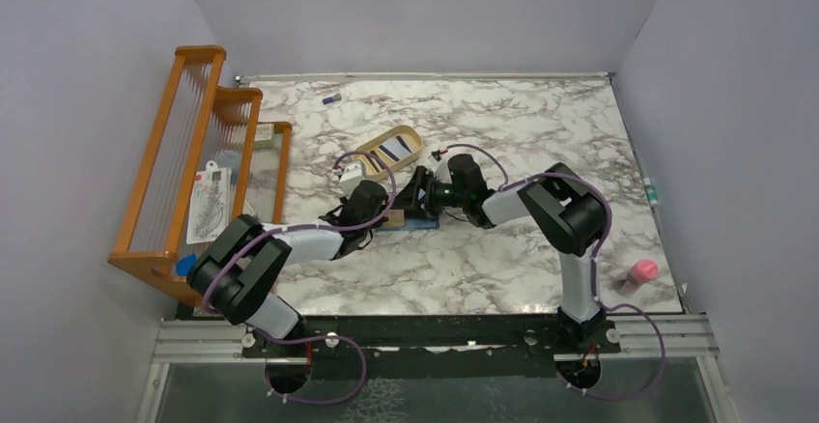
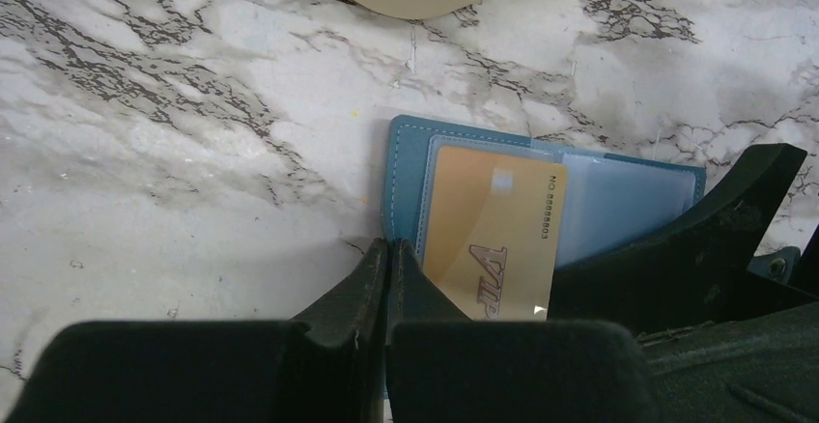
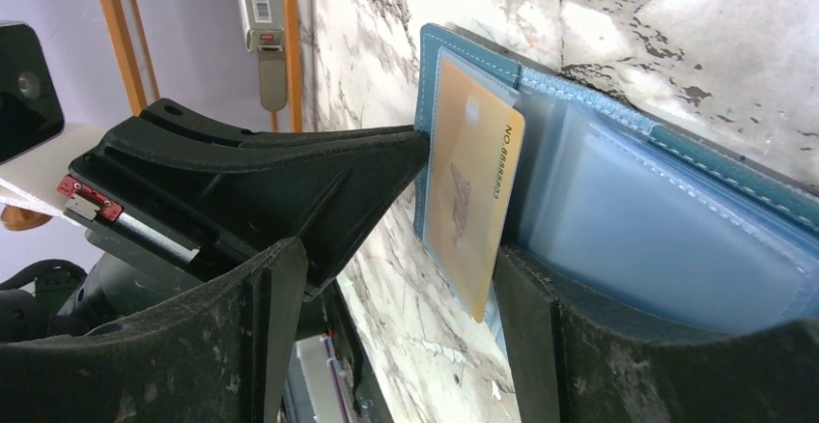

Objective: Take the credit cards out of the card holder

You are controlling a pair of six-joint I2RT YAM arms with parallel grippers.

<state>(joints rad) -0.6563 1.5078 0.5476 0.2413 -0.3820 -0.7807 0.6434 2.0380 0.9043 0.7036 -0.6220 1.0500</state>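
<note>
My left end effector (image 2: 387, 254) is shut, tips gripping the card holder (image 2: 404, 153) edge. The tan credit card (image 2: 493, 230) juts out just right of them, long axis toward me. My right end effector (image 3: 401, 268) is spread open, one finger pinning the card holder

On the tan card (image 2: 493, 230) in a clear pocket of the card holder (image 2: 404, 167), you can read "VIP" in large slanted outline letters. Along one long edge is "NO" and a run of small digits — mostly 8s, ending in 03, the exact count uncertain. In the right wrist view you will find a barcode label (image 3: 259, 5) with a small red label under it on a grey strip (image 3: 272, 70), and in the top view a printed sheet (image 1: 207, 201) in the wooden rack (image 1: 164, 153) — none of these is legible.
</note>
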